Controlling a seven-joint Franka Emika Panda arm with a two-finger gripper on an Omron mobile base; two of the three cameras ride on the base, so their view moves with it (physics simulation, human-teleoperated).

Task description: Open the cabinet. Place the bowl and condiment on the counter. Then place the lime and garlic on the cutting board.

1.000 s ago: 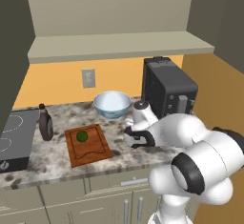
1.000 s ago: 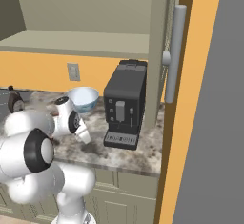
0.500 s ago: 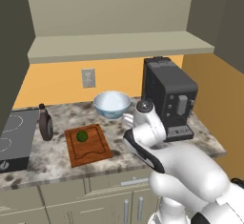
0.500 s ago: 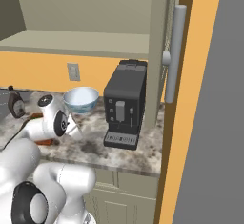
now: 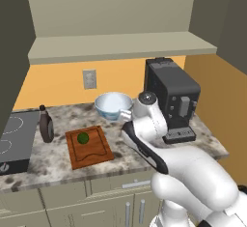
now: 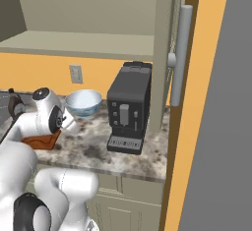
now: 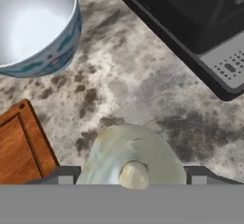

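While the cabinet (image 5: 116,23) stands open above, the speckled counter (image 7: 143,94) has bare room between the coffee machine (image 5: 171,98) and cutting board (image 5: 89,147). Beside the patterned bowl (image 7: 35,27), the fingers (image 7: 131,178) grip the whitish, lumpy garlic (image 7: 133,158). A lime (image 5: 83,137) rests on the board.

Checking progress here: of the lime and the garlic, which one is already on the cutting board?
The lime, dark green, sits on the cutting board. The garlic, whitish, is off it, between the pincer's fingers.

A black coffee machine (image 5: 171,99) stands right of a wall outlet (image 5: 89,78) and stovetop (image 5: 13,141).
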